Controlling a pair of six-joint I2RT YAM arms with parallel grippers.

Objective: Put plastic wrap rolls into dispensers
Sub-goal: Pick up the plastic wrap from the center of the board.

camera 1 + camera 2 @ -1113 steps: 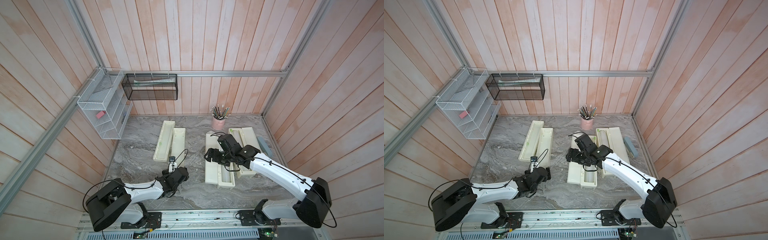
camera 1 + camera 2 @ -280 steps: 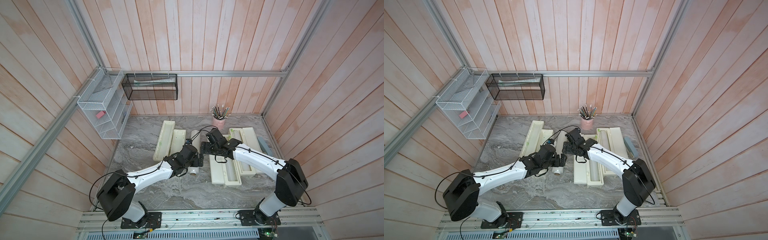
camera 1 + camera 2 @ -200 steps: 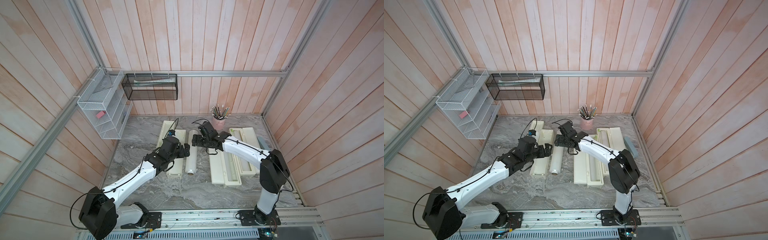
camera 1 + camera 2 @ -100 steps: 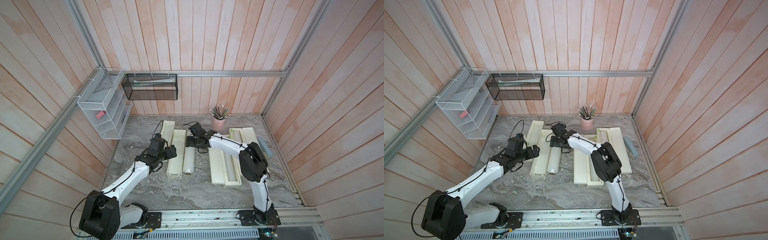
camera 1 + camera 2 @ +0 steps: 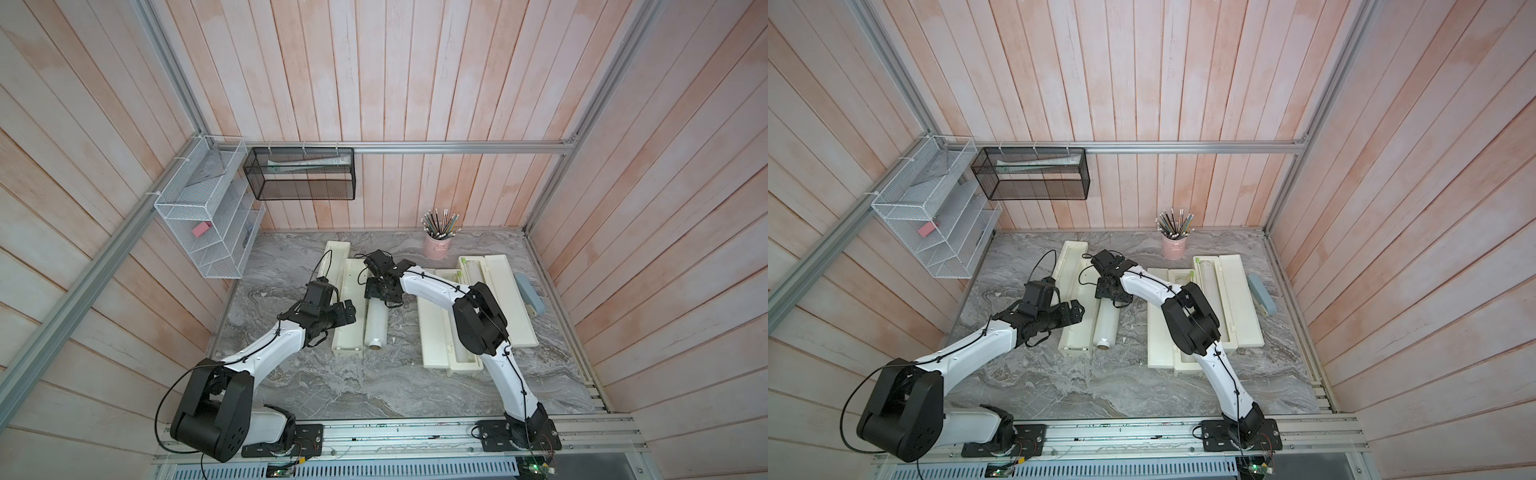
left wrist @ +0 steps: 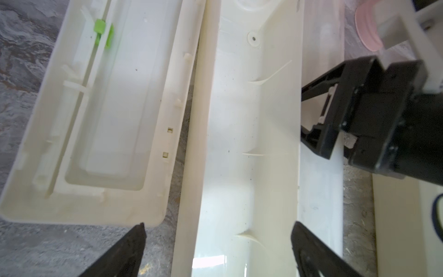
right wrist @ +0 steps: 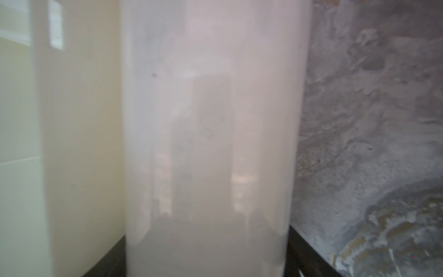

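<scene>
A thick white plastic wrap roll (image 5: 376, 326) (image 5: 1106, 322) lies on the table along the left dispenser (image 5: 348, 328), whose tray is bare and whose lid (image 6: 103, 100) is folded open. My right gripper (image 5: 380, 291) (image 5: 1111, 293) sits on the roll's far end. In the right wrist view the roll (image 7: 208, 134) fills the gap and both black fingers (image 7: 304, 251) are closing at its sides. My left gripper (image 5: 345, 316) (image 6: 221, 242) hangs open over the empty tray (image 6: 244, 144). Two more open dispensers (image 5: 436, 332) (image 5: 507, 299) lie to the right, a translucent roll (image 5: 473, 272) in the far one.
A pink pencil cup (image 5: 438, 245) stands at the back. A grey-blue stapler-like object (image 5: 530, 295) lies by the right wall. A white wire shelf (image 5: 203, 224) and a black mesh basket (image 5: 303, 174) hang on the walls. Cream lids lie flat beside their trays.
My right gripper has settled on the roll's far end and narrowed its jaws around it. My left gripper has swung left off the roll to hover over the left dispenser's tray.
</scene>
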